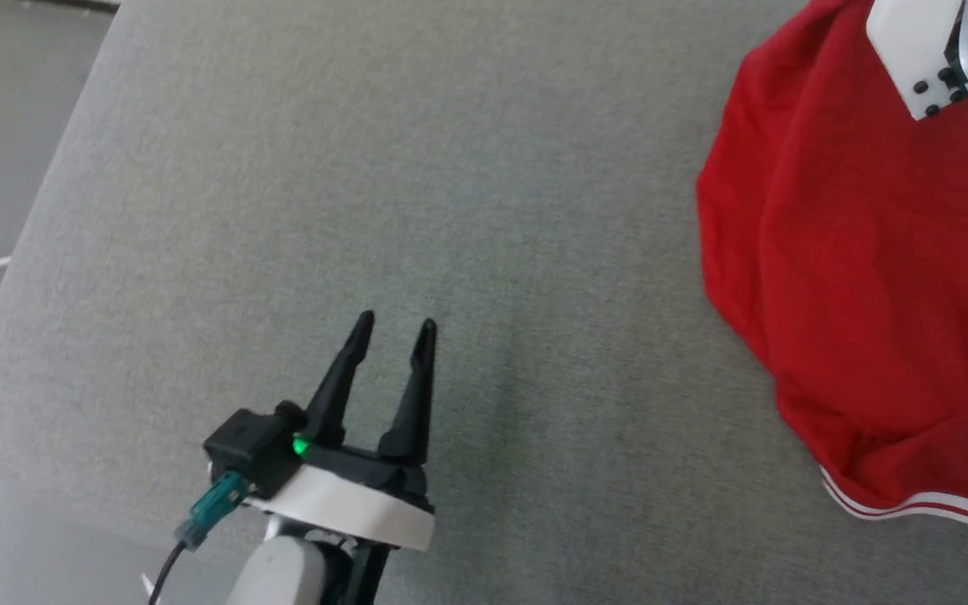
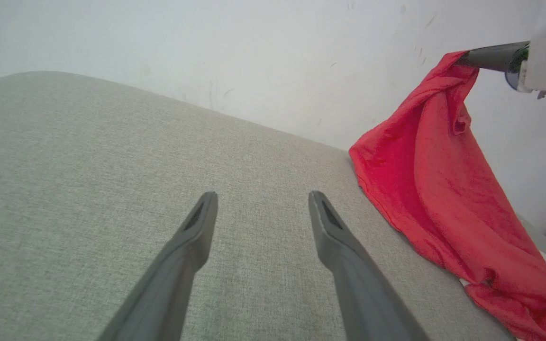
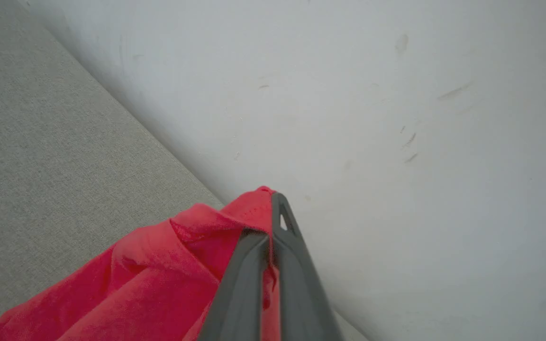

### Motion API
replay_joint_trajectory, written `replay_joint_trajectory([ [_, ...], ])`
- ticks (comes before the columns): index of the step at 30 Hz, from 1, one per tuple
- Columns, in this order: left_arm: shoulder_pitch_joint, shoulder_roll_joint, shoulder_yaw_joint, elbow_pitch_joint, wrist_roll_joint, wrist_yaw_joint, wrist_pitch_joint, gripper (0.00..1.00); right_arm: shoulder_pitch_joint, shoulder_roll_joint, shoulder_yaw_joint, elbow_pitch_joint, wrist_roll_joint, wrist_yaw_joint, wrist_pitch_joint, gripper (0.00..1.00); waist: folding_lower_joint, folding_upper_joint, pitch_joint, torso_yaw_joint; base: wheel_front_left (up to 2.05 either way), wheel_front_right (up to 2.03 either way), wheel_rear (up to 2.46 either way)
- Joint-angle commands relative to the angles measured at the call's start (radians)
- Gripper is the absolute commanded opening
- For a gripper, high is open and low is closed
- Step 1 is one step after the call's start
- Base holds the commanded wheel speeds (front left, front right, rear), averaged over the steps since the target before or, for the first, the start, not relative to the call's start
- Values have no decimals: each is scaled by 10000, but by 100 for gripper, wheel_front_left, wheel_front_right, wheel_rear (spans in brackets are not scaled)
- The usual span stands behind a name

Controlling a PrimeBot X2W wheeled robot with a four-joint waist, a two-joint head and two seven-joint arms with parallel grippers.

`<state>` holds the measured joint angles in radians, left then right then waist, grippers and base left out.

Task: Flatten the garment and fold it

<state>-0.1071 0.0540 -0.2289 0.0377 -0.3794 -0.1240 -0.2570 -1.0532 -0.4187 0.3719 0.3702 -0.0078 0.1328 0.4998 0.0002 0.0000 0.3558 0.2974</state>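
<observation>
Grey cushion [image 1: 450, 168] beneath: left fingers [image 1: 341, 378] spread, empty — right fingers [image 3: 247, 289] clamp the red garment [image 1: 854, 294].

The grey fabric surface [image 1: 450, 210] is bearing the garment [image 1: 854, 294], whose lower folds are lying near its far edge.

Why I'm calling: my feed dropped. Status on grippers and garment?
Left gripper, jaws open, over grey cushion. Right gripper shut on garment, one end held up, rest draped on cushion. No obstruction seen.
</observation>
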Motion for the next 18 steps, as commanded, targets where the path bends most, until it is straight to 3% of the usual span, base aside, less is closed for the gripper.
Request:
replay_joint_trajectory([
  [1, -278, -34, -173, 75, -88, -66, -47, 100, -169, 62, 118, 619, -227, -21, -229, 0, -2, 0, 648, 616, 0, 0, 0],
  [5, -631, -35, -439, 136, -209, -66, -47, 100, -269, 258, -143, 1849, -609, -21, -840, 0, -2, 0, 982, 861, 0, 0, 0],
  [6, -706, -35, -473, 142, -225, -66, -47, 100, -277, 336, -266, 2102, -705, -21, -971, 40, -2, 0, 1048, 868, 0, 0, 0],
  [7, -775, -35, -499, 153, -236, -66, -47, 100, -286, 403, -384, 2324, -829, -21, -1113, 100, -2, 0, 1088, 860, 0, 0, 0],
  [12, -907, -36, -426, 220, -202, -66, -47, 100, -327, 805, -769, 3041, -1056, -21, -1634, 100, -2, 0, 1004, 576, 0, 0, 0],
  [18, -561, 13, -50, 221, 26, -67, -47, 100, 170, 1257, -1698, 2827, -715, -21, -2451, 100, -2, 0, 247, -30, 0, 0, 0],
])
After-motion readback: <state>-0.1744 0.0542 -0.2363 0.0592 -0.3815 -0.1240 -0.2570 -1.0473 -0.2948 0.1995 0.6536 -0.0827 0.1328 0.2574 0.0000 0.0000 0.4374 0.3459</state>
